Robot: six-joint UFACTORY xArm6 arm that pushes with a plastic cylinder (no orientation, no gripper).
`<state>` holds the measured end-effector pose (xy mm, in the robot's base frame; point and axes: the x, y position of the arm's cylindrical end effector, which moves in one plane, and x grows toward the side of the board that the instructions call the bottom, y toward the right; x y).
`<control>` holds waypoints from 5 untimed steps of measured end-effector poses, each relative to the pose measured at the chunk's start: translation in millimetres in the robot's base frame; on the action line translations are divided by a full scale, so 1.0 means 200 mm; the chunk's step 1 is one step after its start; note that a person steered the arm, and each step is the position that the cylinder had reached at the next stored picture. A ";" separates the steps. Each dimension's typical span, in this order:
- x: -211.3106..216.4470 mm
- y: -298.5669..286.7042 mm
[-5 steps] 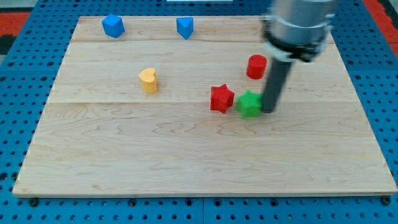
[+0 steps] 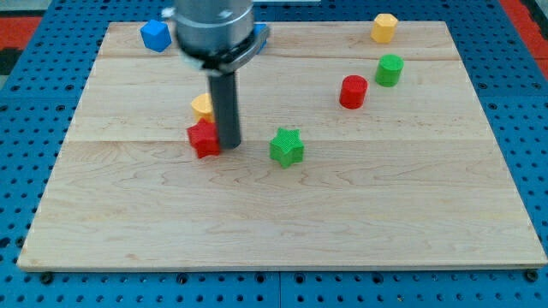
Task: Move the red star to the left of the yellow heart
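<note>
The red star [image 2: 204, 139] lies on the wooden board, left of centre. The yellow heart [image 2: 202, 106] sits just above it, partly hidden by my rod. My tip [image 2: 229, 144] touches the red star's right side. The star is below the heart and slightly to its left, almost touching it.
A green star [image 2: 287, 146] lies right of my tip. A red cylinder [image 2: 353, 91] and a green cylinder [image 2: 389, 70] stand at the right. A yellow block [image 2: 384, 27] is at the top right. A blue block [image 2: 155, 35] is at the top left; another blue block [image 2: 260, 34] is mostly hidden behind my arm.
My tip moved from the right of the green star to the left. The red star slid left to below the yellow heart. The green star shifted left.
</note>
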<state>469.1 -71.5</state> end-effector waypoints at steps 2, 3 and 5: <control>-0.10 -0.24; -0.15 -0.22; -0.21 -0.33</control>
<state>426.1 -137.2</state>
